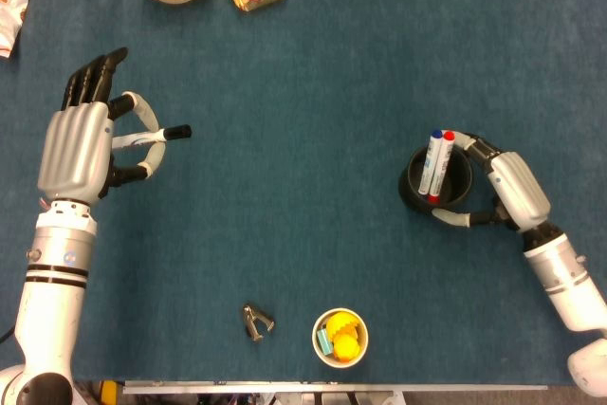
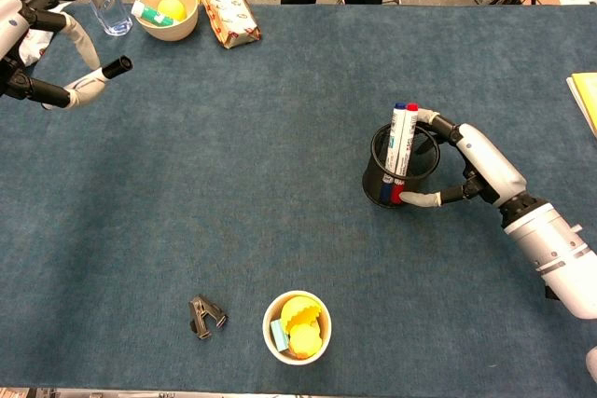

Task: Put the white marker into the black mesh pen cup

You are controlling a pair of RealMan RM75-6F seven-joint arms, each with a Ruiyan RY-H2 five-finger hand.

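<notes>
**A:** Item one, white marker (image 1: 150, 136). Location?

**B:** Pinched in the left hand (image 1: 83, 144), between the thumb and a curled finger, the other fingers stretched out straight. Long axis roughly level in the head view, black cap pointing away from the palm toward the robot's right. It is clear of the desk (image 1: 303, 92).

**A:** Item two, black mesh pen cup (image 2: 399, 169)?

**B:** Far off to the right of the left hand, well apart from it. The right hand (image 2: 478, 167) is wrapped around the cup from the cup's right side, fingers touching the mesh at the rim and near the base, so it grips it. The cup stands upright. It already holds a blue-capped marker (image 2: 397, 142) and a red-capped marker (image 2: 409, 144), side by side, tilted.

**A:** The relation the coming move turns on?

**B:** The cap already points at the cup, so I judge the marker must travel along its own axis, then be tipped upright over the mouth. The left hand alone carries it; the right only steadies the target.

**A:** Anything obscured?

**B:** In the chest view the left hand is cut off by the frame edge; only the fingers, part of the palm and the marker's capped end show. How much of the barrel sits inside the grip cannot be told. The free space left in the cup is hard to judge.
</notes>
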